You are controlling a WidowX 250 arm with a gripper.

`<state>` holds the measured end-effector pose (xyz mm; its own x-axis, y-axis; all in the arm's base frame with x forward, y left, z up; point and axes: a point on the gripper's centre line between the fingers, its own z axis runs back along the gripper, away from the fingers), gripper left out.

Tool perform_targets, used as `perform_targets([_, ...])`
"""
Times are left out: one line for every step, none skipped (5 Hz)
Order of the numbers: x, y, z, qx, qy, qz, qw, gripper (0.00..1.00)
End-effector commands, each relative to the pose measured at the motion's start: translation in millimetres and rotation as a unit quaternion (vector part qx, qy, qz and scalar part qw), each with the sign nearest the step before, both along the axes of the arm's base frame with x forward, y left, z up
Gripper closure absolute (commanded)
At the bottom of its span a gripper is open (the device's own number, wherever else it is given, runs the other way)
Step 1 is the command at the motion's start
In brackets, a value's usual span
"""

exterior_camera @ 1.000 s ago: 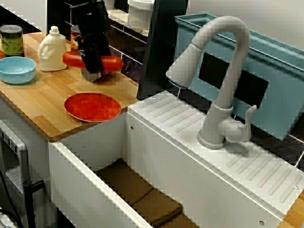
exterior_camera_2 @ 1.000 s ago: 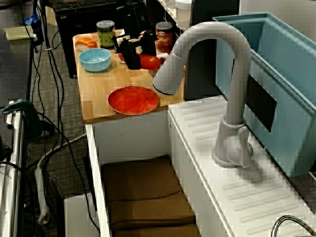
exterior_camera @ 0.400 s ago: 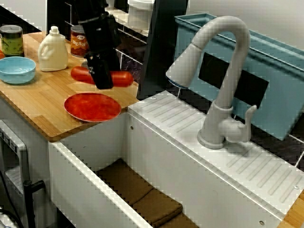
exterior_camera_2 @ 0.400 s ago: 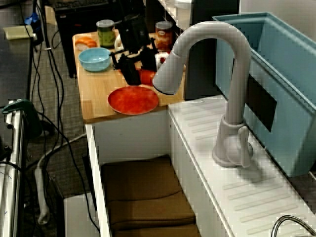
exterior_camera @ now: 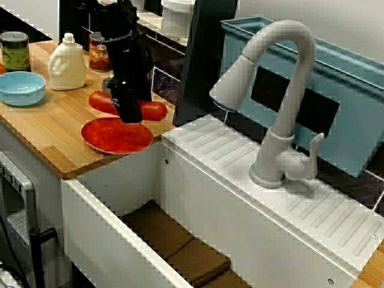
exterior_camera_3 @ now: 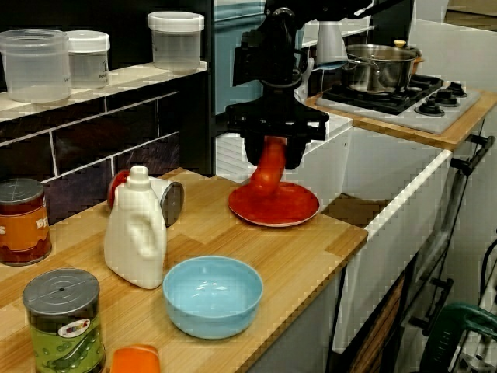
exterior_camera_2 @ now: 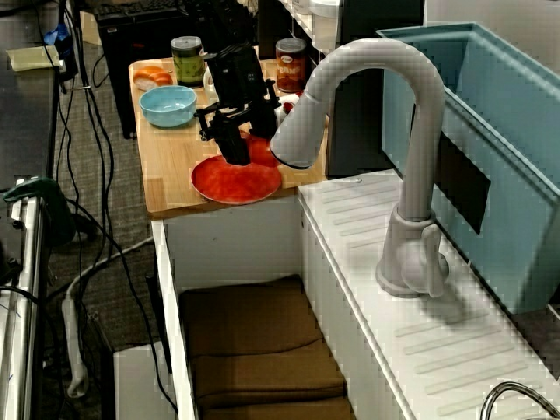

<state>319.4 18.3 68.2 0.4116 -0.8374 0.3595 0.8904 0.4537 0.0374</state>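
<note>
Side view of the counter: my arm is reaching straight down, its gripper (exterior_camera: 127, 111) clamping the red sausage (exterior_camera: 155, 110) crosswise and hanging it just above the red plate (exterior_camera: 105, 141), toward its 12 o'clock rim. Compared with a second ago, it is sitting lower and nearer the plate.

The room is bright, and the soft light seems to come from above. The white tap (exterior_camera: 287, 31) drops a faint gray shadow on the ribbed sink top (exterior_camera: 336, 216). The blue bowl (exterior_camera_3: 212, 295) has small shiny spots. The black end effector (exterior_camera: 127, 111) is so dark its parts are hard to see. All three views look blocky, with jagged edges. The floor (exterior_camera_2: 96, 306) beside the desk (exterior_camera_2: 171, 166) is dimmer.
</note>
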Motion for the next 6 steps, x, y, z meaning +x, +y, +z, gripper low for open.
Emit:
perform_targets([5.4,7.2,4.4,0.013,-0.012,0.001,0.9998,0.21])
perform_targets([1.9,8.4,4.8,0.011,-0.011,0.002,0.9999,0.05])
perform_targets([1.1,10.5,5.2,0.006,-0.008,0.005,0.9999,0.03])
perform_targets([0.1,10.5,4.0,0.005,-0.005,0.006,1.0000,0.00])
perform_targets([1.7,17.6,4.0,-0.011,-0.009,0.031,0.9994,0.00])
perform_targets([1.6,28.8,8.3,-0.032,-0.012,0.066,0.9972,0.00])
